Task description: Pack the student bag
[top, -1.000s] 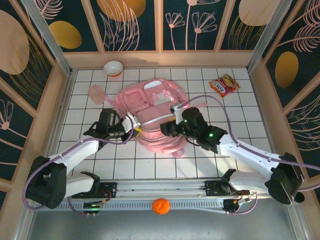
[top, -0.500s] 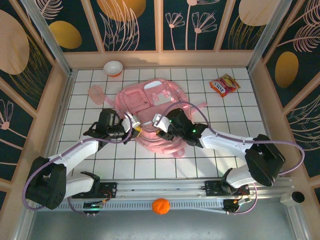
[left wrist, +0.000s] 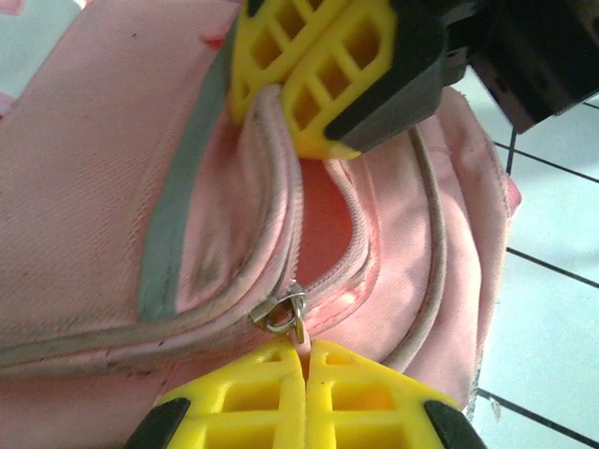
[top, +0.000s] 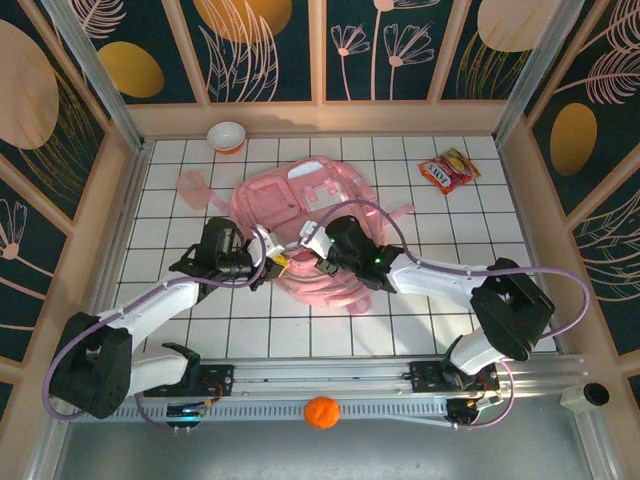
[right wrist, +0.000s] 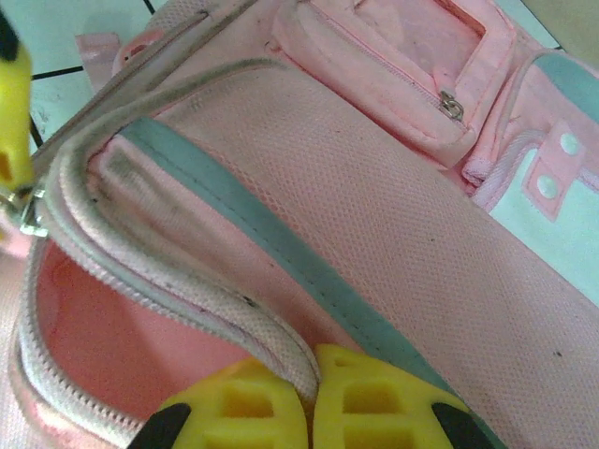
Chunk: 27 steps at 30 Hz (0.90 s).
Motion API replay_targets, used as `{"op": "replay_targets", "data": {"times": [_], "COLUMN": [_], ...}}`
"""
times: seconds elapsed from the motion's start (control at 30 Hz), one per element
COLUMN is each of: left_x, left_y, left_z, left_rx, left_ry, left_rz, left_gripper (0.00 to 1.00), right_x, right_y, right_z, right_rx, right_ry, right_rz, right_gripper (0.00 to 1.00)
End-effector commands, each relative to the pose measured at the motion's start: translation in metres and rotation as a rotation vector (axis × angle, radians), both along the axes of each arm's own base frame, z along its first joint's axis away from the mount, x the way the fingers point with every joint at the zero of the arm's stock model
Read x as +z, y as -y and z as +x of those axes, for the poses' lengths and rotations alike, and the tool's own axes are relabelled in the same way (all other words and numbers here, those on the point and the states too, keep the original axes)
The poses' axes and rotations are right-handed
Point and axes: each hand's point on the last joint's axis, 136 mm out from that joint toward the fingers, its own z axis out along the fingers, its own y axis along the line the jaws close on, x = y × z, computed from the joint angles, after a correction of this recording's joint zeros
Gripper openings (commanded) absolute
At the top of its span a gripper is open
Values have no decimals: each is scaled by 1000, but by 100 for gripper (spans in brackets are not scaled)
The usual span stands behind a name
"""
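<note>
On tiled table [top: 470, 225], L gripper [left wrist: 306, 354] pinches student bag [top: 320, 195] zipper pull [left wrist: 284, 313], R gripper [right wrist: 314, 363] clamps its opening edge.

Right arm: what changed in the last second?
The right hand swung left across the backpack and shut on the zipper edge of its opening. The left hand stayed shut on the zipper pull; backpack, snack packet and bowl stayed put.
</note>
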Motion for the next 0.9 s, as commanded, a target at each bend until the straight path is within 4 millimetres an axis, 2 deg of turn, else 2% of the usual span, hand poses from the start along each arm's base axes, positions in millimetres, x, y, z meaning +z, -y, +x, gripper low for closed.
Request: {"op": "replay_targets", "data": {"times": [0.0,0.1,0.17,0.27,0.37,0.47,0.53,0.63,0.87], "left_x": [29,35,40,42,37,47,55,55,32], "left_y": [32,47,55,54,39,23,17,11,4], "left_z": [-22,-28,-28,-30,-27,-19,-16,-9,13], "left_rx": [-159,-192,-201,-207,-140,-89,-79,-96,-167], "left_ry": [-14,-14,-18,-6,65,158,239,323,448], "left_rz": [-126,-155,-173,-166,-120,-106,-74,22,235], "left_gripper": [2,3,7,23,42,60,69,73,74], "right_x": [38,40,42,45,42,31,28,34,41], "right_y": [-8,-9,-9,-7,-4,5,13,22,31], "right_z": [33,33,30,19,-5,-31,-35,-32,-30], "right_rx": [-102,-81,-54,5,150,327,369,390,442], "right_ry": [91,90,95,91,74,71,79,60,64], "right_rz": [134,154,158,142,115,52,22,27,17], "right_gripper": [0,0,0,0,0,0,0,0,0]}}
